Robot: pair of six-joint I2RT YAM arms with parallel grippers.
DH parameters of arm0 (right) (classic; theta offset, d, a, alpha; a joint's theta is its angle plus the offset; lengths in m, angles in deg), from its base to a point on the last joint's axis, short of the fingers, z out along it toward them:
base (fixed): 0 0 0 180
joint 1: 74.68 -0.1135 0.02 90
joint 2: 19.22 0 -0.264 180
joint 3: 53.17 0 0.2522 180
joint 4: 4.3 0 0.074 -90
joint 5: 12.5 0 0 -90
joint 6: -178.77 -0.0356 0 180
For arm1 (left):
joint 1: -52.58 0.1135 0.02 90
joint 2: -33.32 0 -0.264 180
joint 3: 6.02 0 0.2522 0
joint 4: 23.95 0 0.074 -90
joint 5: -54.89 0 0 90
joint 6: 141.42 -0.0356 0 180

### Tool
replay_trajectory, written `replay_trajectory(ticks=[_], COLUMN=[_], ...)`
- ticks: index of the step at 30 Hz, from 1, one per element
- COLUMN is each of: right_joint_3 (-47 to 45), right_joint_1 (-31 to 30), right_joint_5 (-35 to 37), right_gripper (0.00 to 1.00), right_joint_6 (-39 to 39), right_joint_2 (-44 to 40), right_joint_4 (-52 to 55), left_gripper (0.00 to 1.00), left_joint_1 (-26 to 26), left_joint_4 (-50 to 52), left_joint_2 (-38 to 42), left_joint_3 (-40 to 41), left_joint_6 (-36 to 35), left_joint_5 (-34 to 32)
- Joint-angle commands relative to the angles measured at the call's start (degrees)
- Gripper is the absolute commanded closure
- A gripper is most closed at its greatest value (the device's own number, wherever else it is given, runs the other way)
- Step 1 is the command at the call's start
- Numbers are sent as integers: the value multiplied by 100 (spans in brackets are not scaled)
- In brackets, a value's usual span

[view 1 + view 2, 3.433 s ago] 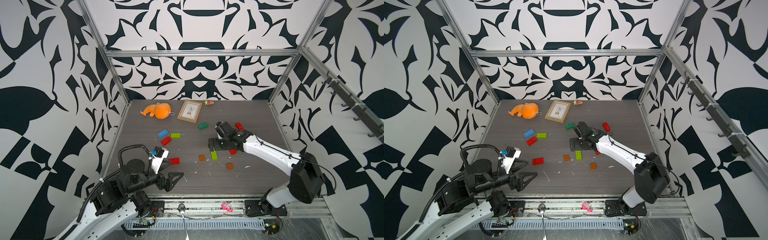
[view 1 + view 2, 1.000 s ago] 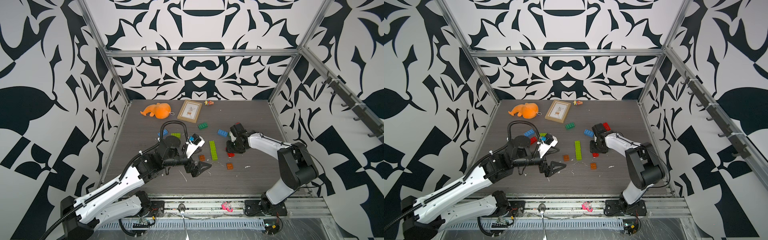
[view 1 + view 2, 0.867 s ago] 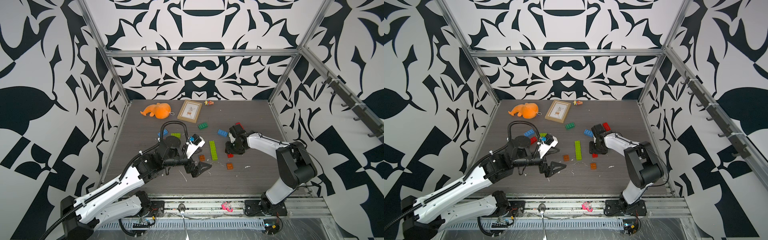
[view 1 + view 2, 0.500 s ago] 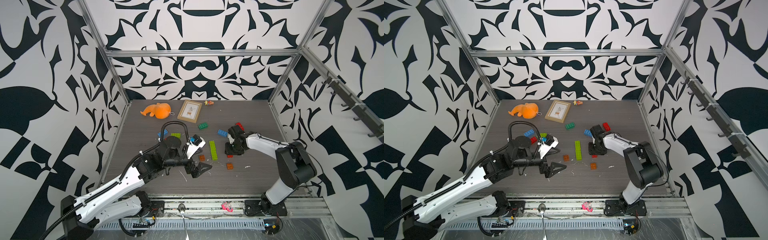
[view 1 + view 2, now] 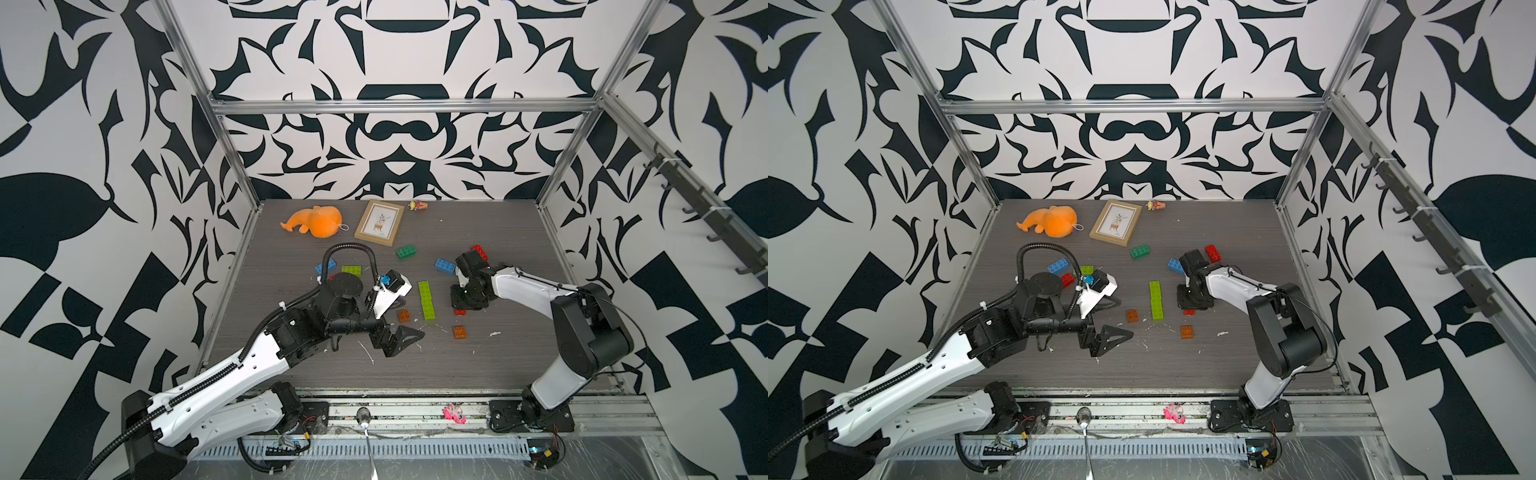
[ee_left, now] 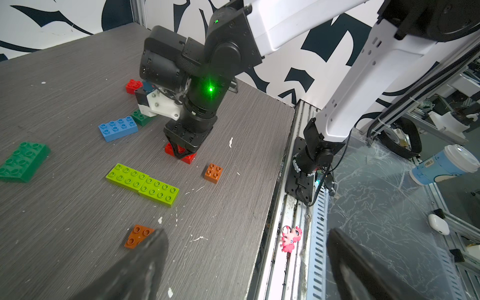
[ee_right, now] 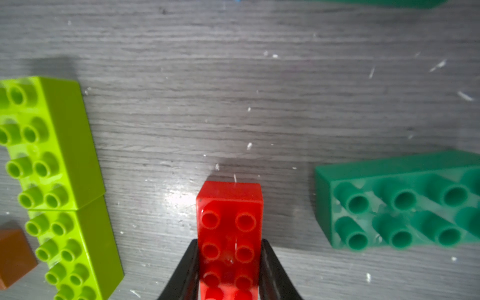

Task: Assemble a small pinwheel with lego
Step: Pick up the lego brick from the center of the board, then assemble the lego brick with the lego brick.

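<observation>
Well, my right gripper [image 7: 230, 259] was pinching a red brick [image 7: 230, 207], with one black finger pressed on each long side. The brick sat flat on the grey table [image 5: 498, 365], near the middle, with its round bumps up. It was shiny and had two rows of bumps. Near it lay two lime green bricks [image 5: 427, 300], set end to end and touching, so they made one long strip. One orange-brown brick [image 5: 404, 316], small and square, sat just beside the front end of that strip. The other orange-brown brick [image 5: 459, 332] sat a bit nearer the front edge. Farther back were a blue brick [image 5: 444, 266] and a dark green brick [image 5: 406, 251], both lying bumps up and apart from each other. My left gripper [image 5: 401, 340] hung over the front part of the table with its fingers spread wide. At the back a wooden picture frame [image 5: 374, 241] lay flat with a little drawing [image 5: 380, 220] in it. Off the table was a blue cup [image 6: 433, 168] with a white lid [image 6: 459, 155] on, so I could not tell what was in it.
</observation>
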Motion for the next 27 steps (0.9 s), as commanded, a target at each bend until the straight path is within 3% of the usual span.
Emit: replay_trajectory(ticks=[1,10,16,27], right_joint_3=[51,269,649,989], right_joint_1=[-134,-762,-1134,-1228], right_joint_5=[140,177,199,321], right_gripper=[73,78,84,87], right_joint_6=[-34,-438,-595,-681], right_joint_2=[-170,-913,-581,17], right_joint_4=[99,282,260,148], left_gripper=[0,0,0,0], left_joint_1=[-32,-42,-50,-85], left_joint_4=[112,260,269,253], left_joint_2=[30,-59,-109,-83], left_joint_3=[27,-63,-65,-54], left_joint_6=[-69,-83,-85,-100], left_joint_5=[64,-168,-107,-93])
